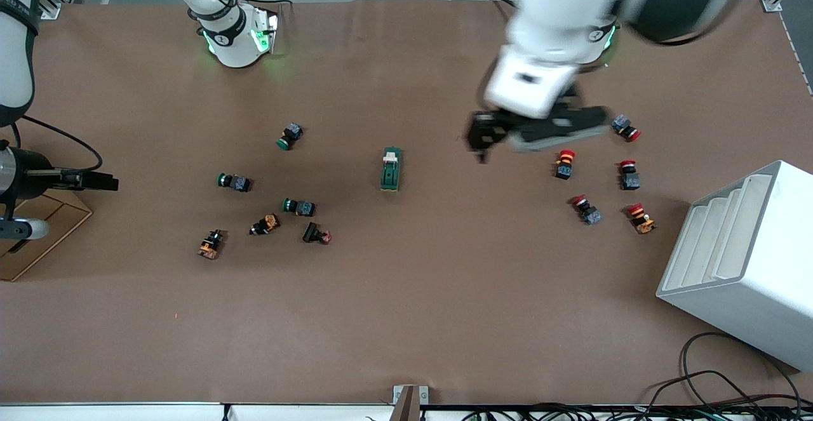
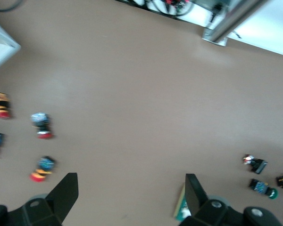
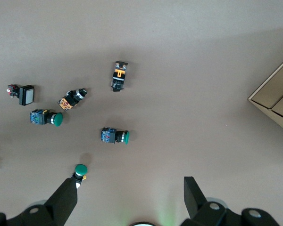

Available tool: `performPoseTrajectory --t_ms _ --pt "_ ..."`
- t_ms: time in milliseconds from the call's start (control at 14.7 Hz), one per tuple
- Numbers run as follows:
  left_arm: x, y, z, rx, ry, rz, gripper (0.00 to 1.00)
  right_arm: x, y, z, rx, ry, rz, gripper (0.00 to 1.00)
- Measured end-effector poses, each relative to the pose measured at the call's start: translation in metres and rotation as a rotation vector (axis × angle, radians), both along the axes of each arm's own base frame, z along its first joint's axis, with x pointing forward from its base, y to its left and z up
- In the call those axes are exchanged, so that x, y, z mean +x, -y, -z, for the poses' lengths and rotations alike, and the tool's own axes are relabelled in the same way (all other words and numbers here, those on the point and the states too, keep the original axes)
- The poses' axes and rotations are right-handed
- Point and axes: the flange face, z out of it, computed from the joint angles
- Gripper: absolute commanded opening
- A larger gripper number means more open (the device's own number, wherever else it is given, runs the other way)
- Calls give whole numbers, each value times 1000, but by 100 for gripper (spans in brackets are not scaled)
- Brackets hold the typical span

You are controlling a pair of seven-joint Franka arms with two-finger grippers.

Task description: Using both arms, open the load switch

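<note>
Front view, read across from the right arm's end of the table to the left arm's end. A brown cardboard box (image 1: 38,233) lies at the table edge; the right gripper (image 1: 95,181) hangs over the table beside it, and the right wrist view shows its fingers (image 3: 66,197) spread apart with nothing between them. Next comes a loose cluster of push-buttons, among them three green-capped push-buttons (image 1: 290,136) and two orange-bodied parts (image 1: 210,244). The load switch (image 1: 390,169), a dark-green block with a white lever piece, lies alone near the middle of the table, apart from every other part and touched by neither gripper. The left gripper (image 1: 481,140) hovers over bare table between the load switch and the red-capped push-buttons (image 1: 564,164); the left wrist view shows its fingers (image 2: 66,190) wide apart and empty, with the switch's edge just beside one finger. A white tiered rack (image 1: 743,256) stands at the left arm's end, nearer the camera.
</note>
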Motion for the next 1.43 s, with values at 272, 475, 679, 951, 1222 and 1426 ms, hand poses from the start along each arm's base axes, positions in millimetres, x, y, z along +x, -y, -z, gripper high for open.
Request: performPoseTrajectory --t_ms 272,475,679,951,1222,1426 --pt "8 -165 -49 -6 -52 108 100 -3 -21 -3 19 -15 -33 100" --pt "2 -228 -50 30 -110 220 100 -11 -30 -20 17 -5 -47 100" --pt "-5 -251 -47 53 -138 322 100 -20 -37 -34 9 -9 -55 100" --pt "-30 -260 -47 59 -150 364 100 -30 -41 -39 -17 -28 -36 100" --pt "-57 -259 -49 61 -156 368 100 -49 -38 -51 -21 28 -29 100" --pt "-64 -254 -51 66 -153 375 100 -74 -41 -61 -23 80 -33 100"
